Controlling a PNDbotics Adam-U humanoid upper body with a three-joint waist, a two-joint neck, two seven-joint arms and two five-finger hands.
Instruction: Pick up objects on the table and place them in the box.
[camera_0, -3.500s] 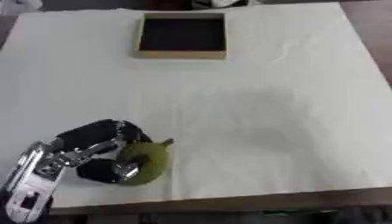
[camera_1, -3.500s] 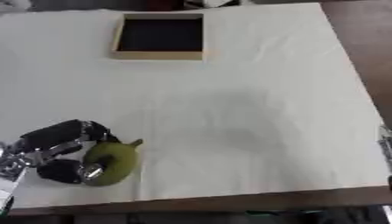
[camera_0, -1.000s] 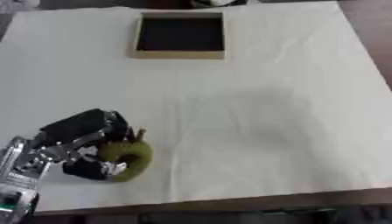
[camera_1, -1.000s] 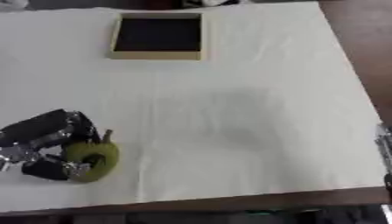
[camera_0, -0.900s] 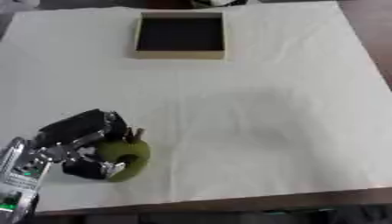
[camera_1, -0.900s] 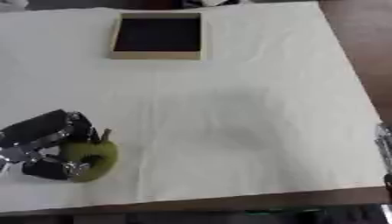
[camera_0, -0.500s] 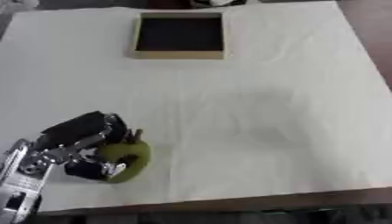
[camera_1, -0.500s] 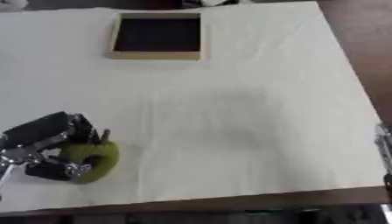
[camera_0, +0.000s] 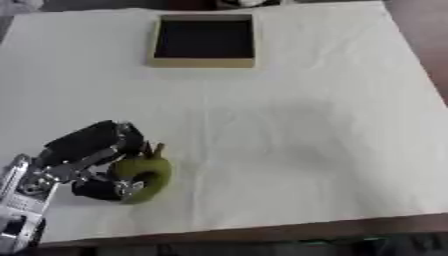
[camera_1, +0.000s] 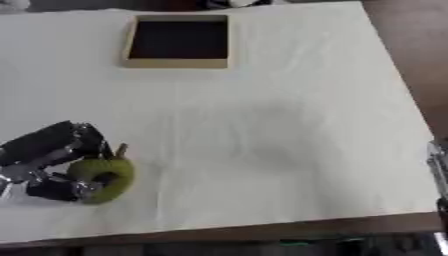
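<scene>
A green pear-like fruit (camera_0: 143, 172) with a brown stem sits near the table's front left. My left hand (camera_0: 87, 155) has its fingers and thumb curled round the fruit from the left side. The box (camera_0: 205, 40), a shallow wooden tray with a dark inside, stands at the far middle of the table with nothing in it. Only a sliver of my right arm (camera_1: 437, 160) shows at the right edge of the right eye view; its hand is out of view.
A white cloth (camera_0: 289, 110) covers the table, with the front edge (camera_0: 262, 231) close below the fruit. A brown strip of bare table top runs along the right side.
The left hand with the fruit has shifted slightly to the left since 3.5 s ago and has barely moved over the last second.
</scene>
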